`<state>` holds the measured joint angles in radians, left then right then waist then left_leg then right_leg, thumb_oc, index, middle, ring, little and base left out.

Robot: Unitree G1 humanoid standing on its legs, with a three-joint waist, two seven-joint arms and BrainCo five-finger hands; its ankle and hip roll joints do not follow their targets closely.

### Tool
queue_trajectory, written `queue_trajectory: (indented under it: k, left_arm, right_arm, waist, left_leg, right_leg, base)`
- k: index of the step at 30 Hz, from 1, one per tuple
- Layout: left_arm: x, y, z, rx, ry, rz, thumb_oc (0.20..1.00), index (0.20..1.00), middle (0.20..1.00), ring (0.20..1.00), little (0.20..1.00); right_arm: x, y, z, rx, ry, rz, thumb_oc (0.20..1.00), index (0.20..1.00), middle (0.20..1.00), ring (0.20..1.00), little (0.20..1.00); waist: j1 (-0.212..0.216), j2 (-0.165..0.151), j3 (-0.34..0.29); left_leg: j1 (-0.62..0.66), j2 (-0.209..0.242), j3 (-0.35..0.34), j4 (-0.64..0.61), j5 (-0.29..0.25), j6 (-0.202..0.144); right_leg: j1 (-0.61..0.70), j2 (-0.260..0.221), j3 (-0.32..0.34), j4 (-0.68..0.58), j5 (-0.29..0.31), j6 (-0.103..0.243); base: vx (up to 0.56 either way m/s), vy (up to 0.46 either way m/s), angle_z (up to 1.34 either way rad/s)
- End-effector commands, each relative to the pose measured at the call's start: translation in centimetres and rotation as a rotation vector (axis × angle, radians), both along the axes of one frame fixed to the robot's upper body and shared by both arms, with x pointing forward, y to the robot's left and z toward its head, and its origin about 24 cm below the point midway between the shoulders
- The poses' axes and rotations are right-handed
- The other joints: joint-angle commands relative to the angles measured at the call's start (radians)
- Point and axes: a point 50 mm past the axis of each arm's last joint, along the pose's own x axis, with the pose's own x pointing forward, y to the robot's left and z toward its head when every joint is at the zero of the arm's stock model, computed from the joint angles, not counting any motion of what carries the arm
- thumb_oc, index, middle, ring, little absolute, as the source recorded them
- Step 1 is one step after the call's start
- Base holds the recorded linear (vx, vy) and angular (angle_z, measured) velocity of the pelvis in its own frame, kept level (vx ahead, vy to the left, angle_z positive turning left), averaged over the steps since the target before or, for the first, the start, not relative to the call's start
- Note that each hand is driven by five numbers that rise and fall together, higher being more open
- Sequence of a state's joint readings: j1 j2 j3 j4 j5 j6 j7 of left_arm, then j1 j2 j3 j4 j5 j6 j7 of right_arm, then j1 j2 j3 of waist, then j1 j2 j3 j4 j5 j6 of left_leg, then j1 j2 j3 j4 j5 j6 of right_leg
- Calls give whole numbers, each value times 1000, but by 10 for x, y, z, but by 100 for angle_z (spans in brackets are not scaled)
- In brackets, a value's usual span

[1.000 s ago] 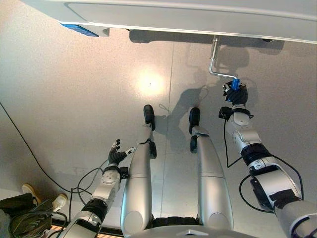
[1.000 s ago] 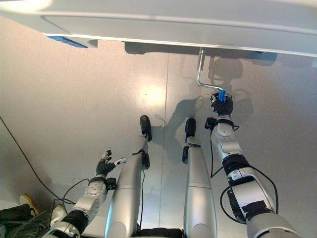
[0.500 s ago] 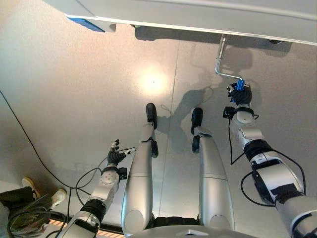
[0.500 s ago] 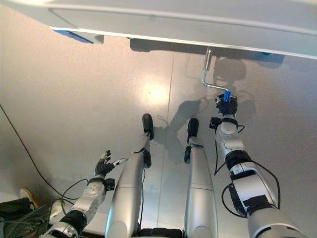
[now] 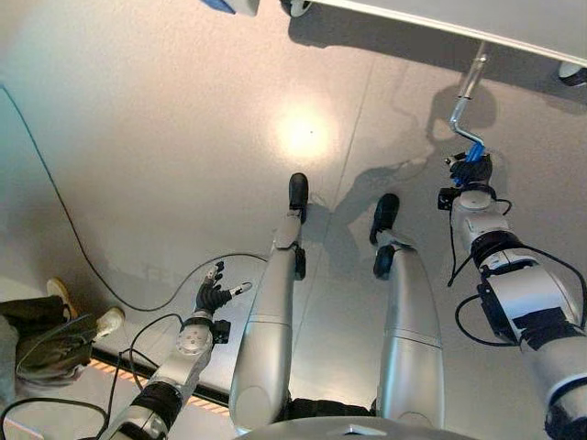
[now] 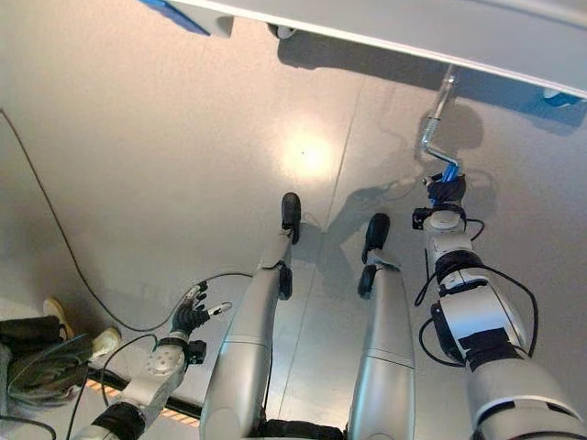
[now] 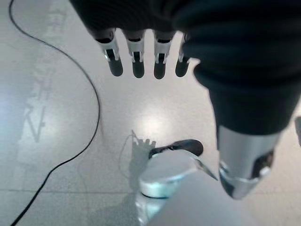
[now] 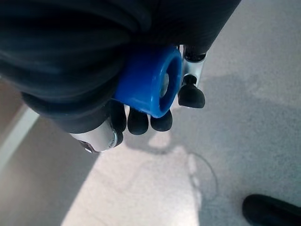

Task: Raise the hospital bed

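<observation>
Right hand (image 5: 472,172) has its fingers wrapped around the crank's blue grip (image 8: 149,87), up at about 1 o'clock under the hospital bed (image 5: 514,23) edge. The silver crank (image 5: 465,96) angles up to the bed frame. Left hand (image 5: 214,295) just hangs at 7 o'clock over the floor (image 5: 138,137), fingers loose and spread, holding nothing.

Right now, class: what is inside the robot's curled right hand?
The right hand wraps its fingers round the crank's blue grip. Both ends poke out; the middle is covered by the hand.
</observation>
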<state>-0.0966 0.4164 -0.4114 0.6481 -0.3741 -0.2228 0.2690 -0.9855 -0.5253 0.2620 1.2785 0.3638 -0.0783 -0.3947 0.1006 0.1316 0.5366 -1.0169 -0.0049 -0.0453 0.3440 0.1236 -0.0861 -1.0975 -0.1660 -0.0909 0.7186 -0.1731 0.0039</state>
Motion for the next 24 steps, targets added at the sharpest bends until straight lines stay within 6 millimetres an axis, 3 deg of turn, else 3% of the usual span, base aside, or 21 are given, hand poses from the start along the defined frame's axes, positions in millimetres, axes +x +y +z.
queue_trajectory:
  k: [1, 12, 16, 17, 18, 19, 20, 21, 22, 23, 24]
  left_arm:
    - [-16, -5, -10, 3, 45, -29, 1000, 1000, 1000, 1000, 1000]
    - [-17, -11, -10, 1, 45, -76, 1000, 1000, 1000, 1000, 1000]
    - [-18, -11, -12, 10, 55, -89, 1000, 1000, 1000, 1000, 1000]
    - [-22, -11, -14, 11, 68, -92, 1000, 1000, 1000, 1000, 1000]
    - [-16, -11, -10, 8, 47, -87, 1000, 1000, 1000, 1000, 1000]
    - [-20, -11, -13, 9, 61, -89, 1000, 1000, 1000, 1000, 1000]
    - [-16, -9, -10, 10, 48, -82, 1000, 1000, 1000, 1000, 1000]
    - [-20, -9, -13, 11, 61, -85, 1000, 1000, 1000, 1000, 1000]
    - [-16, -8, -10, 10, 47, -82, 1000, 1000, 1000, 1000, 1000]
    - [-20, -9, -12, 11, 60, -85, 1000, 1000, 1000, 1000, 1000]
    - [-19, -7, -12, 12, 57, -82, 1000, 1000, 1000, 1000, 1000]
  right_arm:
    - [0, -10, 14, -189, 42, 46, 200, 200, 200, 200, 200]
    - [7, -8, 35, -301, 42, 72, 200, 200, 200, 200, 200]
    - [18, 16, 51, -392, 5, 167, 200, 200, 200, 200, 200]
    - [17, 15, 46, -389, 19, 167, 200, 200, 200, 200, 200]
    - [24, 31, 59, -419, -20, 218, 200, 200, 200, 200, 200]
    - [22, 30, 53, -416, -7, 218, 200, 200, 200, 200, 200]
    - [28, 46, 65, -453, -44, 264, 200, 200, 200, 200, 200]
    - [27, 45, 60, -450, -30, 264, 200, 200, 200, 200, 200]
    - [31, 59, 70, -469, -62, 301, 200, 200, 200, 200, 200]
    - [30, 57, 64, -466, -49, 301, 200, 200, 200, 200, 200]
    - [32, 67, 68, -475, -66, 327, 200, 200, 200, 200, 200]
  waist:
    - [5, 99, -17]
    - [39, 144, -17]
    - [49, 155, -17]
    - [46, 153, -17]
    - [51, 155, -17]
    - [48, 153, -17]
    - [52, 156, -17]
    - [48, 153, -17]
    - [51, 156, -17]
    - [48, 154, -17]
    - [48, 154, -17]
  left_leg:
    - [-38, 1, -7, 156, -103, 2]
    - [-98, -31, -45, 212, -107, 1]
    - [-117, -46, -50, 233, -109, 3]
    - [-93, -48, -46, 249, -146, 3]
    - [-117, -47, -50, 235, -110, 2]
    - [-93, -49, -46, 251, -147, 2]
    - [-117, -49, -50, 237, -108, 1]
    - [-94, -51, -46, 253, -145, 2]
    - [-115, -51, -50, 236, -107, 0]
    - [-92, -53, -45, 252, -144, 0]
    - [-90, -54, -44, 250, -144, -1]
  right_leg:
    - [6, -27, 28, -65, 115, 126]
    - [-42, -64, 12, 38, 68, 127]
    - [-55, -74, 15, 68, 56, 126]
    - [-32, -78, 20, 84, 21, 132]
    - [-57, -76, 15, 73, 55, 125]
    - [-34, -79, 21, 89, 21, 132]
    - [-56, -76, 18, 76, 55, 124]
    - [-34, -79, 23, 93, 20, 130]
    - [-54, -79, 19, 75, 54, 125]
    - [-32, -82, 25, 92, 19, 131]
    - [-31, -84, 25, 90, 18, 132]
  base:
    - [1, -5, 19]
    - [9, 5, 10]
    - [46, 38, 14]
    - [32, 40, 8]
    - [74, 5, 8]
    - [-40, 40, 9]
    - [72, 2, 8]
    - [-40, 41, 3]
    - [74, 6, 3]
    - [19, 31, 2]
    - [11, 24, 5]
